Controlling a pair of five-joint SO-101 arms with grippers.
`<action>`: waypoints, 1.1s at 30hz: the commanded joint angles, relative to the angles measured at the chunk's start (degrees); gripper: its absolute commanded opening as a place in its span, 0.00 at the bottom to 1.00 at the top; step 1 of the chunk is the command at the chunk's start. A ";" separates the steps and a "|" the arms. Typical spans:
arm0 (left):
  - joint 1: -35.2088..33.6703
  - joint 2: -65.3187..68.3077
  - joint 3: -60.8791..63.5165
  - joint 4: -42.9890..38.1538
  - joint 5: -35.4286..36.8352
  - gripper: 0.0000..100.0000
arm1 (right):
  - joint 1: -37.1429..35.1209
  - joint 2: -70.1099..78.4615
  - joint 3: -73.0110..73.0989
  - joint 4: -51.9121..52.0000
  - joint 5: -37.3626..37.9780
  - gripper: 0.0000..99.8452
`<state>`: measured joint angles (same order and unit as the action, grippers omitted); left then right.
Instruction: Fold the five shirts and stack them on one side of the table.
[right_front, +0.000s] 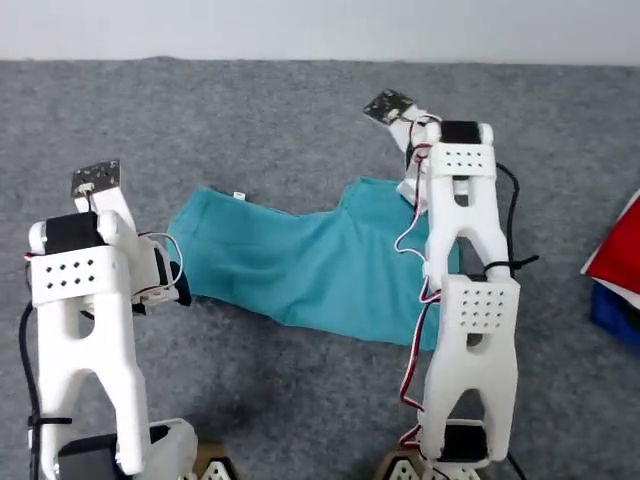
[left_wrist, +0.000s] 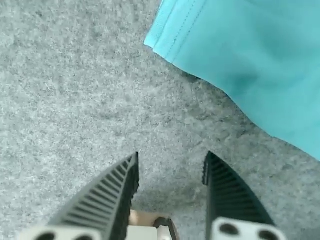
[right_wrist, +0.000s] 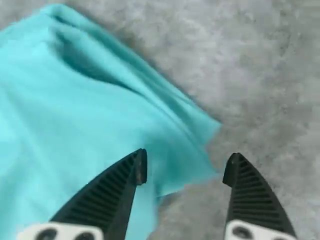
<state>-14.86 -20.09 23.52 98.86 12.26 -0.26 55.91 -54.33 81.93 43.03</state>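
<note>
A teal shirt (right_front: 310, 265) lies crumpled across the middle of the grey felt table. My left arm (right_front: 85, 300) stands at the shirt's left end. In the left wrist view my left gripper (left_wrist: 171, 165) is open over bare felt, a short way from a hemmed corner of the teal shirt (left_wrist: 250, 55). My right arm (right_front: 465, 250) stretches over the shirt's right side. In the right wrist view my right gripper (right_wrist: 187, 162) is open, one finger above the teal shirt (right_wrist: 75, 115) and the other above the felt beside a shirt corner.
A red shirt (right_front: 620, 250) lies on a blue one (right_front: 615, 310) at the table's right edge. Grey felt (right_front: 250, 120) runs to the far edge, below a pale wall.
</note>
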 joint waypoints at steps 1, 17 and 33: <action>0.09 -1.85 -0.31 1.85 -0.26 0.20 | 2.24 2.24 -8.44 -0.92 -0.44 0.26; 0.09 -1.85 -0.22 1.85 -0.44 0.20 | 1.98 14.11 -14.42 3.38 5.98 0.05; 0.09 -1.85 -0.22 1.85 -0.44 0.20 | 0.31 14.37 -29.89 21.32 7.38 0.01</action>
<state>-14.86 -20.09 23.52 98.86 12.26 1.14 71.21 -78.33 99.08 49.45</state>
